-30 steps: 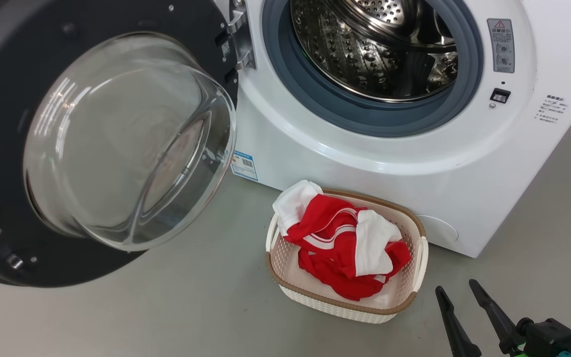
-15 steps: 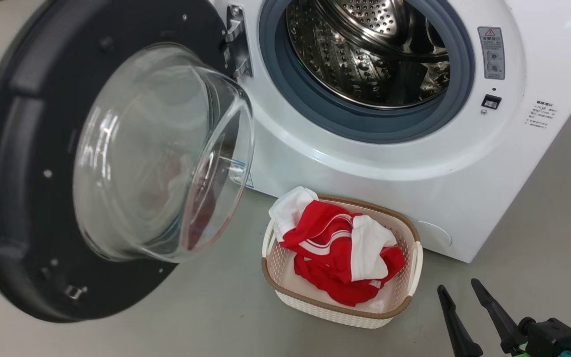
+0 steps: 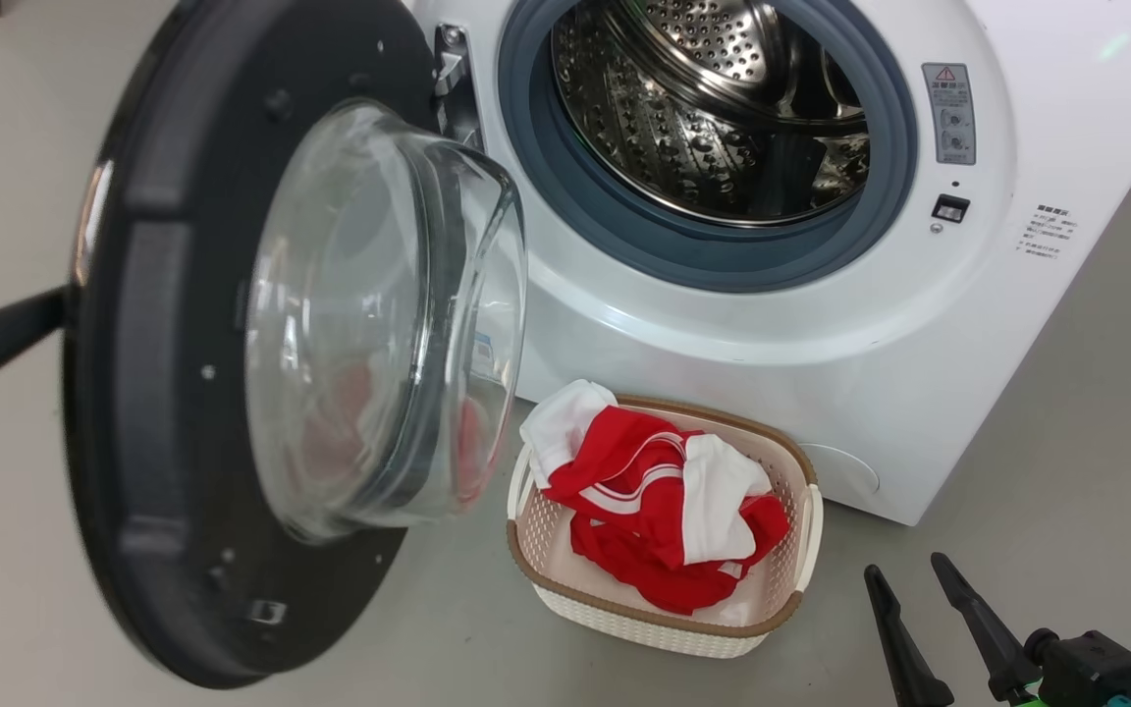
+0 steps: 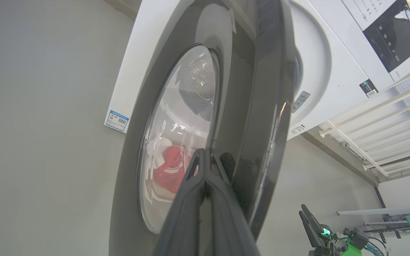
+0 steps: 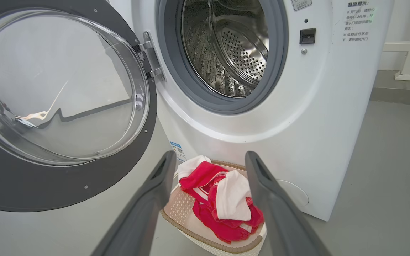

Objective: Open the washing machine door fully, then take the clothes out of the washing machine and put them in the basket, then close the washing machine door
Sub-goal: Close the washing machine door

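With the clothes (image 3: 644, 471) in the basket (image 3: 664, 628), I have my left gripper (image 4: 204, 153), fingers pressed together, seemingly touching the outer face of the half-open washing machine door (image 3: 183, 393), a stiff, heavy, slippery thing best pushed near its rim, while my right gripper (image 3: 903, 566) idles spread wide.

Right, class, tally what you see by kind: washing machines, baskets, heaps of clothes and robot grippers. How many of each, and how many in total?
Washing machine: 1
Basket: 1
Heap of clothes: 1
Grippers: 2, left gripper and right gripper
Total: 5
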Robot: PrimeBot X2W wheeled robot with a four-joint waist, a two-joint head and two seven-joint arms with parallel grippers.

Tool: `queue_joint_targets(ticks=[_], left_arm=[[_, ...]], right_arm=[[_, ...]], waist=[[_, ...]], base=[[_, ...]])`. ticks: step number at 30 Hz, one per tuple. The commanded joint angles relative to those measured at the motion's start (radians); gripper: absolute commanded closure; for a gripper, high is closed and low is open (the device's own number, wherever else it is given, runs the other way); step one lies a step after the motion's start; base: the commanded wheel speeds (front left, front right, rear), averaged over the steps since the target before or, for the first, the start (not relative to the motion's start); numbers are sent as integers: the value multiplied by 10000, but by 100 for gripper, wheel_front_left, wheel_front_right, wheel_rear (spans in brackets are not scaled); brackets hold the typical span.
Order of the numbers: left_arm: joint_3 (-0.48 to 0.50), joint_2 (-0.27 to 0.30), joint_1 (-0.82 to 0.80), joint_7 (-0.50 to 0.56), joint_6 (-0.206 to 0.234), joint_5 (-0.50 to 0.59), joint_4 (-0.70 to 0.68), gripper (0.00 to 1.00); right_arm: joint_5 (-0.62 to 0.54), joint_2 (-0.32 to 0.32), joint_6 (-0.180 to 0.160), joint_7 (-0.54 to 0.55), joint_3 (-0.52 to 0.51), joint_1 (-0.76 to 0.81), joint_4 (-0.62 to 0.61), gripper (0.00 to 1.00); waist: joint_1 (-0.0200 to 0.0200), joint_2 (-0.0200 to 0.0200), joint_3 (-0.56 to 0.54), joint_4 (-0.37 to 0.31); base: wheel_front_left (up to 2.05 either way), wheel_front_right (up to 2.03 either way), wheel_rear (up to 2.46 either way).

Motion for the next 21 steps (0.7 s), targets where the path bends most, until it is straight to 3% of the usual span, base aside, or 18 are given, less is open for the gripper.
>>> queue_joint_targets(ticks=[1,11,21], left_arm=[[125,441,-64,160,-70,-275,-574,100],[-1074,267,320,-275,-71,-1085,-2429,100],[-2148,-196,316,-1376,-71,-1112,-3441,100]], right_arm=[[-178,-81,2,-65,237,-229,-212,0],[-182,-35,2,-65,274,-184,-211,0],[-188,1,2,-65,291,-212,-205,0]], waist=[[0,-1,-35,-39],[0,-1,-137,-284],[0,-1,-103,-510]], base=[[0,0,0],[0,0,0],[0,0,0]])
